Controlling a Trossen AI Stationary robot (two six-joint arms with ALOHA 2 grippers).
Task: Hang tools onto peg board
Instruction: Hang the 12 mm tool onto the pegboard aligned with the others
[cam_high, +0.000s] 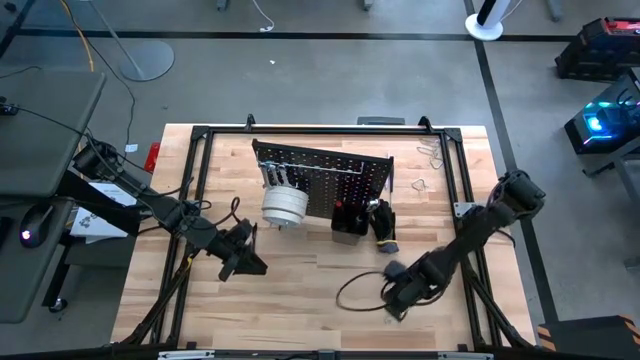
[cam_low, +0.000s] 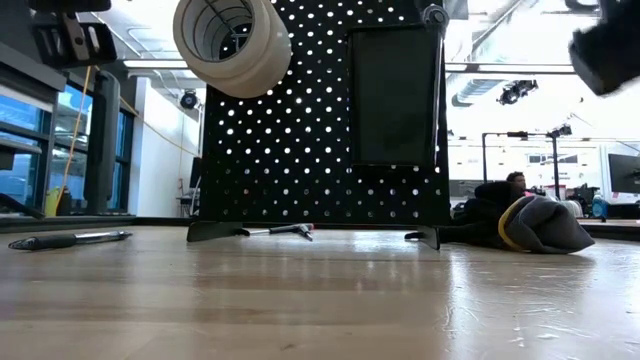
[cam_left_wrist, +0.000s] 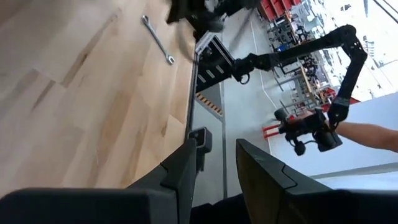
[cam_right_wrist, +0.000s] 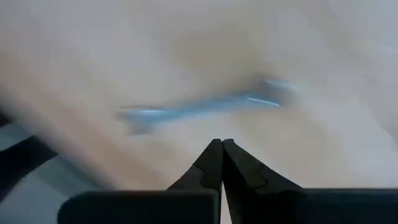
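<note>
**Right arm lining up on a wrench, nothing in hand**

Right gripper (cam_right_wrist: 221, 144): fingers clenched tight together, empty. It's near the front right of the table (cam_high: 300, 290), hanging over a small silver wrench (cam_right_wrist: 205, 106) lying flat on the wood just ahead of the tips. Blurred in the wrist view, can't read any size stamp.

Left gripper (cam_left_wrist: 216, 165): fingers part-open with a clear gap, holding nothing, parked left of centre in front of the peg board (cam_high: 330, 175).

Peg board stands upright mid-table. Tape rolls (cam_high: 284, 205) already hang at its left end, a black bin (cam_low: 393, 95) sits on its face, and the glove bundle (cam_low: 535, 225) lies at its right foot. The same wrench (cam_left_wrist: 157, 40) shows on the table in the left wrist view.

My read: pick-up step for the wrench. Next move needs the right fingers opened first, then down astride the shaft.

No legible brands or writing anywhere.
</note>
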